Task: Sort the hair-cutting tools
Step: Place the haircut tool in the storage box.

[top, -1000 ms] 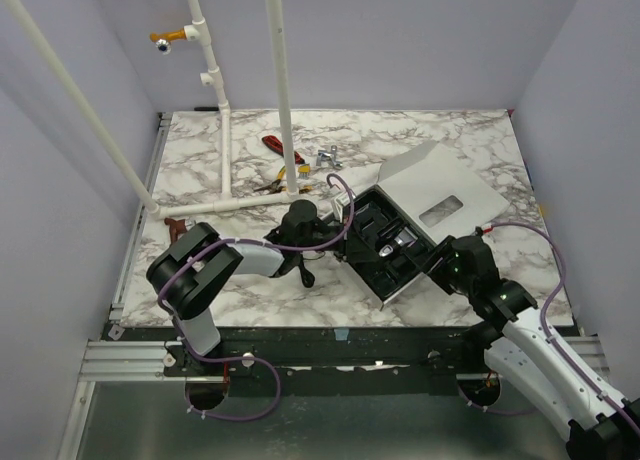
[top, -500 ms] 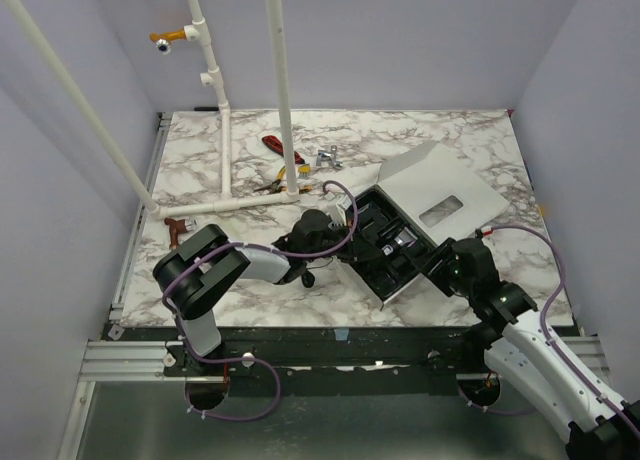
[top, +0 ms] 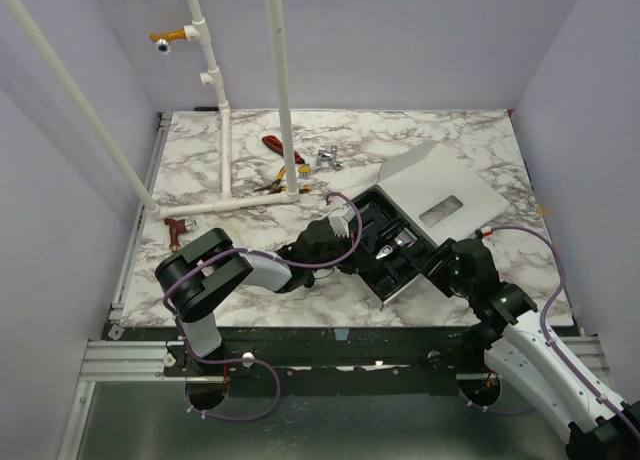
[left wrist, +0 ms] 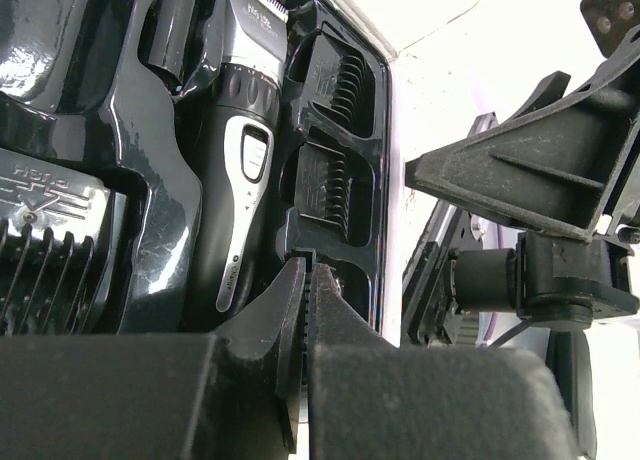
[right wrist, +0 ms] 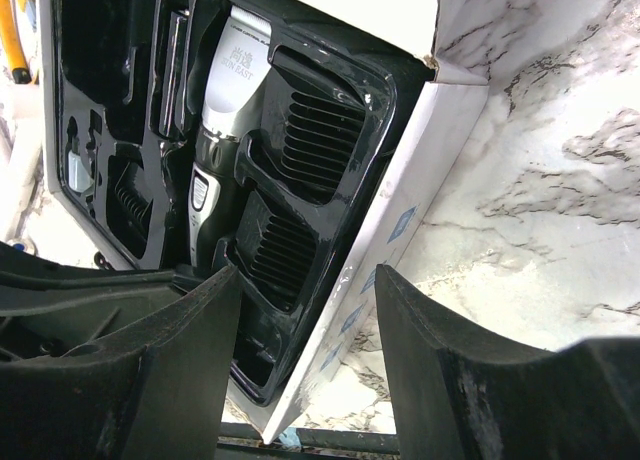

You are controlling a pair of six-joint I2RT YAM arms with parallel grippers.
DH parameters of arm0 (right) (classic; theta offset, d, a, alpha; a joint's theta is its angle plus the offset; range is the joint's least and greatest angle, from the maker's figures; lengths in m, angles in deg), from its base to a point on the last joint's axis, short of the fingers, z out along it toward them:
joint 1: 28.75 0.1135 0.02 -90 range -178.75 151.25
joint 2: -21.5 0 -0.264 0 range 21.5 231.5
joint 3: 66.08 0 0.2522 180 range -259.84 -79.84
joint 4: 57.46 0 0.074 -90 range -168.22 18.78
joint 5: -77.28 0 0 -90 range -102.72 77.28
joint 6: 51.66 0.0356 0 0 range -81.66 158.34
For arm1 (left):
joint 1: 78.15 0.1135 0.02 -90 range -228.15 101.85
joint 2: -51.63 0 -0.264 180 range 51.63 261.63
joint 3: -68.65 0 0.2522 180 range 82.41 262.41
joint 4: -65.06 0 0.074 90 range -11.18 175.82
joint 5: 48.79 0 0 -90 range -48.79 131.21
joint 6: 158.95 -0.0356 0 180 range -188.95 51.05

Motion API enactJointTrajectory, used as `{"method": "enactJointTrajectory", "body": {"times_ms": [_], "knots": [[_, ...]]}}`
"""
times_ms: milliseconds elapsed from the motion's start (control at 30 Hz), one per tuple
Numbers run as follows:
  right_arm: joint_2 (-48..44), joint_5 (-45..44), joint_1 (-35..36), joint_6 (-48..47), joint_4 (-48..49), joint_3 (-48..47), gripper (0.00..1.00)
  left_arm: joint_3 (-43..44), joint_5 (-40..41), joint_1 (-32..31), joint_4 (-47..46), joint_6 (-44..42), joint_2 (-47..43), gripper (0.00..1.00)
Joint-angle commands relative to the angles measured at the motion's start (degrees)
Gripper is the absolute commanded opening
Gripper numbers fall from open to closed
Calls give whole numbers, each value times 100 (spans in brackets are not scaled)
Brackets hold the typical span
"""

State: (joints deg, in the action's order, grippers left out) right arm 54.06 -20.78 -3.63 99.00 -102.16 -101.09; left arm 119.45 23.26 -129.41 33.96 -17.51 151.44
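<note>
top view: on the marble table (top: 240,150) a white box (top: 430,185) lies open, holding a black tray (top: 372,212) whose contents are too small to sort. two arms meet there, the left gripper (top: 352,244) over the tray's near-left end and the right gripper (top: 437,265) at its near-right side. white pipes (top: 282,90), lilac walls.

left wrist: jaws pressed together over a slot beside the one clipper (left wrist: 240,150), which lies in the tray. two guards (left wrist: 335,80) alongside, other slots cut off.

right wrist: jaws wide, straddling the box wall; contact unclear.
</note>
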Motion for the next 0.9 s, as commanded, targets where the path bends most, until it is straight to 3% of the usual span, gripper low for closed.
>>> {"method": "enactJointTrajectory", "body": {"times_ms": [0,433,633,867], "knots": [[-75,86,22,94,18,139,59,-139,273,-82,-26,-185,-15,0],[-7,23,24,90,-17,96,59,8,336,-244,130,-422,7,1],[38,25,20,47,-4,60,59,-76,449,-295,356,-576,-175,31],[7,23,19,3,-50,-18,59,-116,726,-340,762,-753,-591,46]]}}
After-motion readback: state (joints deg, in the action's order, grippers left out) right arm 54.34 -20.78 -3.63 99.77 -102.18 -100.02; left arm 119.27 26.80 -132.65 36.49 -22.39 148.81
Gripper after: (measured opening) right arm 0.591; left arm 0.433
